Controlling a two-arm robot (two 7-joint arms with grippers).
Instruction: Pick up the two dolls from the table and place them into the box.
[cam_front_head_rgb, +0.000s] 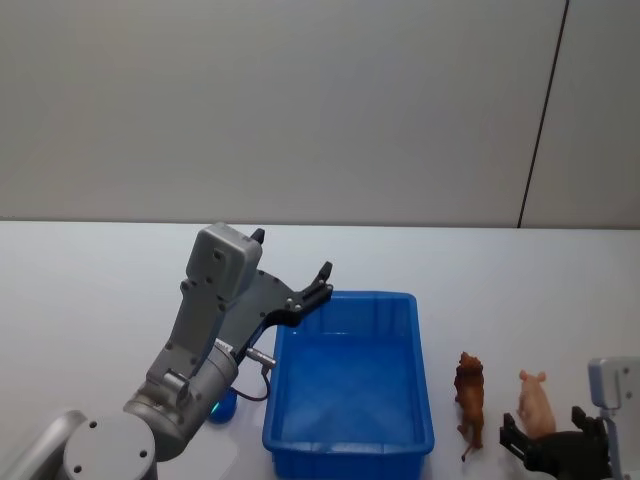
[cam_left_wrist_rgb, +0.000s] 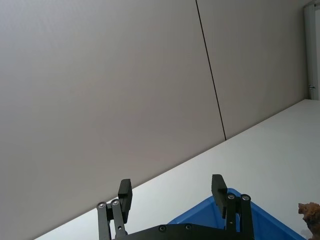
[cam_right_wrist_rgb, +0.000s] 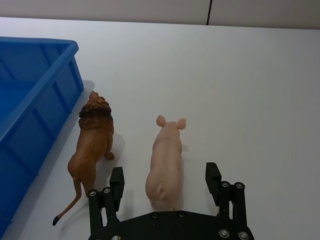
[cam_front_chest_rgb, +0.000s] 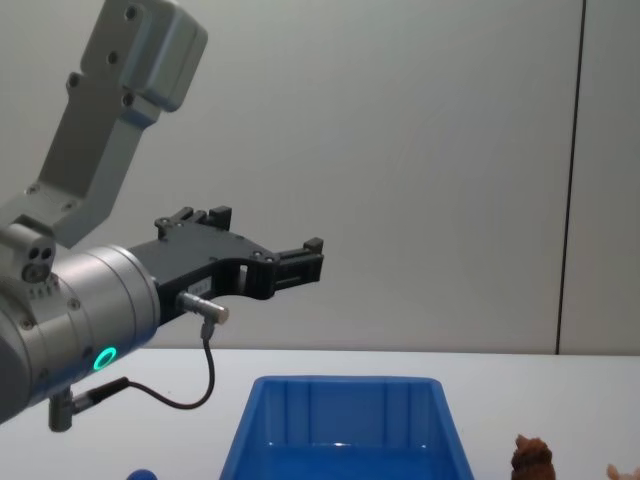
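Observation:
The blue box stands open-topped on the white table, with nothing showing inside it. Right of the box stand the two dolls: a brown lion and a pale pink pig. In the right wrist view the lion is beside the box. My right gripper is open just behind the pig, a finger on each side of its rump. My left gripper hangs open in the air above the box's far left corner, holding nothing.
A small blue round object lies on the table left of the box, under my left arm. A grey wall with a dark vertical seam stands behind the table. Bare tabletop lies beyond the dolls and the box.

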